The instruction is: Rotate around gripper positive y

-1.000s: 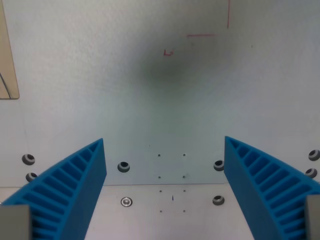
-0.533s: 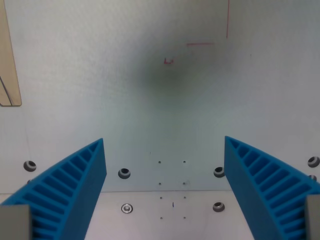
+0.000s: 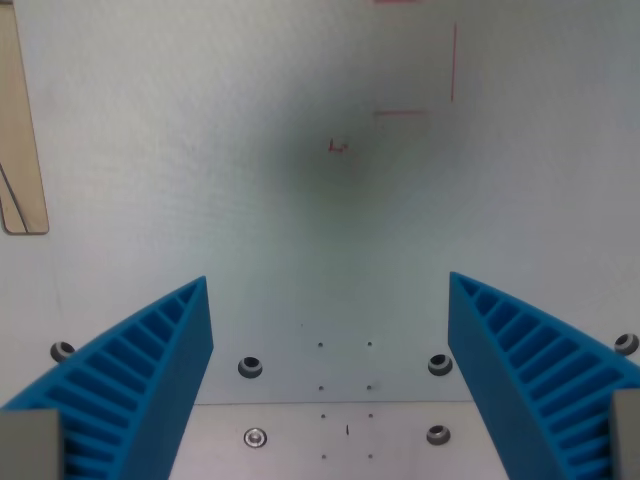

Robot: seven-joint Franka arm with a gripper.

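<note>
My gripper is open and empty, with its two blue ribbed fingers at the lower left and lower right of the wrist view. It hangs over a pale white table surface. Thin red marks are drawn on that surface near the top, with a small red mark below them. Nothing lies between the fingers.
A tan board edge shows at the wrist view's left. A metal plate with several bolt heads and small holes runs along the bottom. A soft shadow darkens the surface near the centre.
The whole scene has slid downward in the picture: the red marks, the tan board and the bolts all sit lower. The camera has moved; the fingers stay open.
</note>
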